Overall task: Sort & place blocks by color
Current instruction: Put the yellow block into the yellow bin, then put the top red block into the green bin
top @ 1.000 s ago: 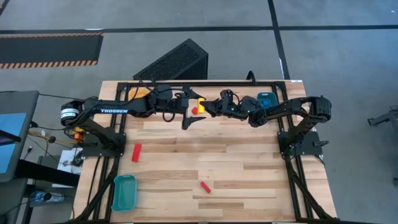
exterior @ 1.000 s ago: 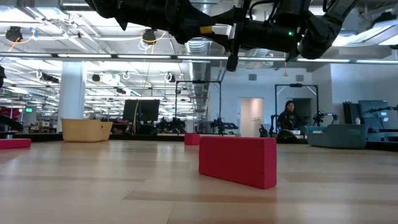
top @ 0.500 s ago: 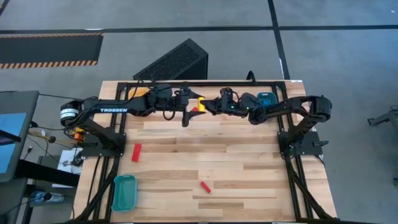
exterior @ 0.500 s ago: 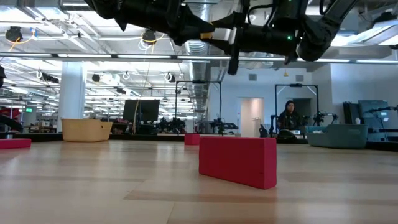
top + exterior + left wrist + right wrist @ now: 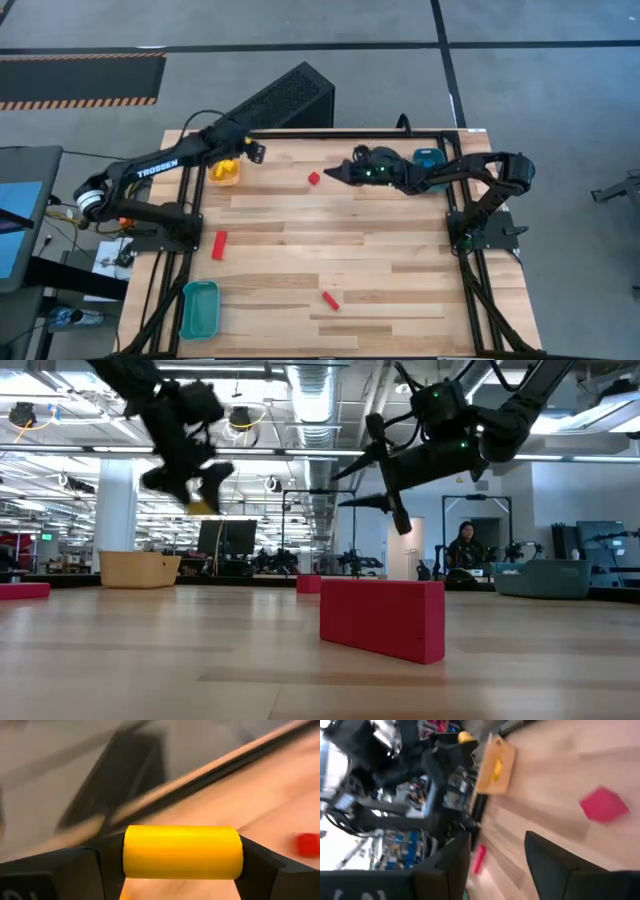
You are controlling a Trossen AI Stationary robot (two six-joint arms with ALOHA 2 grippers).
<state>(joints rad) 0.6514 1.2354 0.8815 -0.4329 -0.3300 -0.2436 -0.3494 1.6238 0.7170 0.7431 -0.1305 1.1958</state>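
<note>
My left gripper [image 5: 250, 152] hangs above the table's far left, close to the yellow tray [image 5: 225, 173], and is shut on a yellow block [image 5: 182, 852]. Over the far middle, my right gripper [image 5: 336, 175] is open and holds nothing. It points toward the table's left, at a red cube [image 5: 314, 178] lying just ahead of it. That red cube [image 5: 603, 805] also shows in the right wrist view. A red bar [image 5: 219, 244] lies at the left and another red block [image 5: 329, 299] nearer the front. My left gripper pinches the yellow block by its two ends [image 5: 131, 854] between its two fingers [image 5: 106, 865], so the block spans the gap. The block [image 5: 203, 507] is lifted clear of the table.
The yellow tray [image 5: 496, 767] has a yellow piece in it. One teal tray [image 5: 428, 158] stands at the far right behind my right arm, another teal tray [image 5: 200, 308] at the near left. A black frame [image 5: 330, 133] runs along the far edge.
The two grippers met over the far middle at the yellow block. My left gripper shut on it, then swung fast toward the table's left and the yellow tray, carrying it and rolling its wrist. My right gripper opened, let go and tipped lower toward the red cube.
</note>
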